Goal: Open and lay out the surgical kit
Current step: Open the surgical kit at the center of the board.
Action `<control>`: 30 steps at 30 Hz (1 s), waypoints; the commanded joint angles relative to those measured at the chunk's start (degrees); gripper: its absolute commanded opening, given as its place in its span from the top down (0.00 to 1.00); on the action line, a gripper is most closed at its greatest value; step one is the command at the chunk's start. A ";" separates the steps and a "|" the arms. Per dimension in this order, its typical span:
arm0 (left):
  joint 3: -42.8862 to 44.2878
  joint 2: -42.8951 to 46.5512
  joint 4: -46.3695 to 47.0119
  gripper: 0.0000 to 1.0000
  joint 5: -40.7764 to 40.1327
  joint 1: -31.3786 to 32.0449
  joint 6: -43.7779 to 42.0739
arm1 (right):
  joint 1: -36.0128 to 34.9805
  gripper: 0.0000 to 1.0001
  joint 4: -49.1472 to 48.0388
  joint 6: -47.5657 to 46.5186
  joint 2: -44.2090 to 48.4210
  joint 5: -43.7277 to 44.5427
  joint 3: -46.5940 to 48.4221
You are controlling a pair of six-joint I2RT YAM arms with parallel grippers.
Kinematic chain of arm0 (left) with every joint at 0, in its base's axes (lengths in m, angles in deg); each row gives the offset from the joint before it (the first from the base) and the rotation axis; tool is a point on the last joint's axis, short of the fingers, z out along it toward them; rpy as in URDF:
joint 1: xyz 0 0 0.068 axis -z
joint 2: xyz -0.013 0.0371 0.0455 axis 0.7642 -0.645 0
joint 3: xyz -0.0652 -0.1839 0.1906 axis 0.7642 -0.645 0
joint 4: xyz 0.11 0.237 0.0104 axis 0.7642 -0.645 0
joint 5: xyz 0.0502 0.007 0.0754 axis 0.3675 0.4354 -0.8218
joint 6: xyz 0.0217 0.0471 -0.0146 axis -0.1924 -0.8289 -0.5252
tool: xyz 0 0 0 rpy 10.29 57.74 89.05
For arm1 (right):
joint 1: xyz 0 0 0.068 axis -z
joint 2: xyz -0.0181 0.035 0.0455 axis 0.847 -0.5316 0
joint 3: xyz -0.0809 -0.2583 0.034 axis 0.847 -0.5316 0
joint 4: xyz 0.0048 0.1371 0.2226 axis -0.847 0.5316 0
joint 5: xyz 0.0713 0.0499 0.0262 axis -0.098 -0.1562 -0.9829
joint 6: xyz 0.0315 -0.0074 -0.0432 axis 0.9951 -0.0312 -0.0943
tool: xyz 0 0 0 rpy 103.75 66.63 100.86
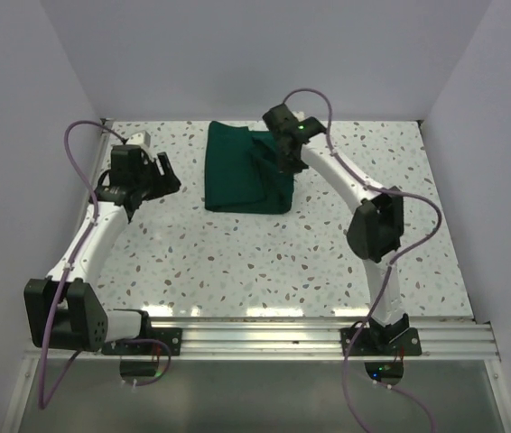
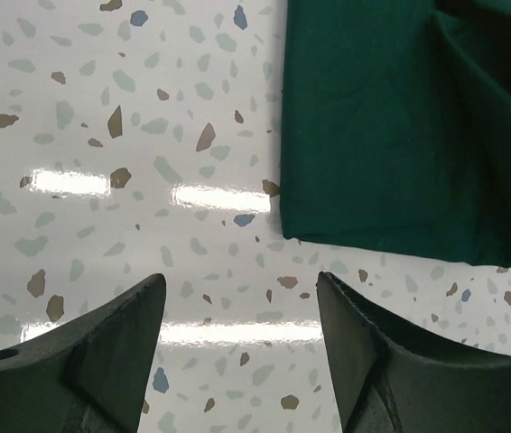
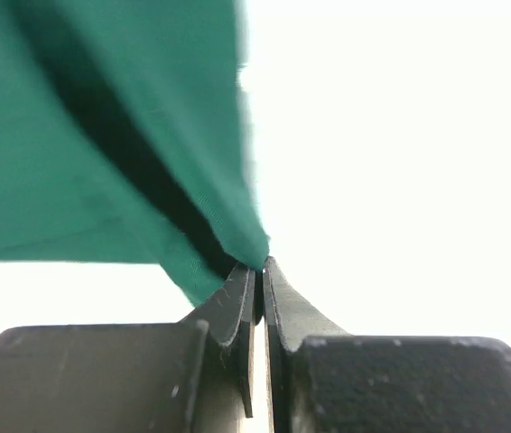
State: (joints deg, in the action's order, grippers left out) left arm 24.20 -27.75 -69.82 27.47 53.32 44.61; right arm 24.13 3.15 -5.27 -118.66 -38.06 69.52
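Observation:
The surgical kit is a folded dark green cloth wrap lying at the back middle of the table. My right gripper is at its right edge, shut on a corner of the cloth, which rises from the jaws in the right wrist view. My left gripper is open and empty to the left of the wrap; its wrist view shows the wrap's near left corner beyond the fingers. No steel tray or instruments are in view.
Speckled white tabletop enclosed by pale walls at the left, back and right. A metal rail runs along the near edge at the arm bases.

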 commanded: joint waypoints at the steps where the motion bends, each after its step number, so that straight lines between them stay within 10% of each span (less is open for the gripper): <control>1: 3.81 -2.13 3.55 0.28 0.87 1.17 -0.90 | 5.71 1.00 0.89 1.03 7.57 7.63 -9.67; 5: 6.10 -7.40 5.49 0.28 1.75 4.59 -2.13 | 11.16 0.92 -0.25 1.03 11.62 8.60 -20.40; 8: 9.60 -14.60 5.23 0.29 -0.44 9.77 -3.44 | 13.44 0.06 -1.92 1.21 12.59 7.99 -27.35; 9: 10.66 -18.62 5.14 0.29 -1.49 11.09 -3.62 | 13.89 0.01 -2.01 1.29 12.59 8.16 -29.19; 23: 51.95 -53.53 -8.56 0.34 -11.43 30.70 -3.97 | 18.73 0.02 4.05 3.93 15.75 11.77 -20.52; 30: 45.40 -52.76 -8.66 0.40 -17.39 31.05 -3.01 | 19.43 0.02 3.53 3.49 15.06 8.52 -16.21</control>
State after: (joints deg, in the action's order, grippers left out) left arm 71.85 -81.27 -75.78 15.47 85.47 41.88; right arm 43.45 5.53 -2.85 -105.28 -28.86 50.46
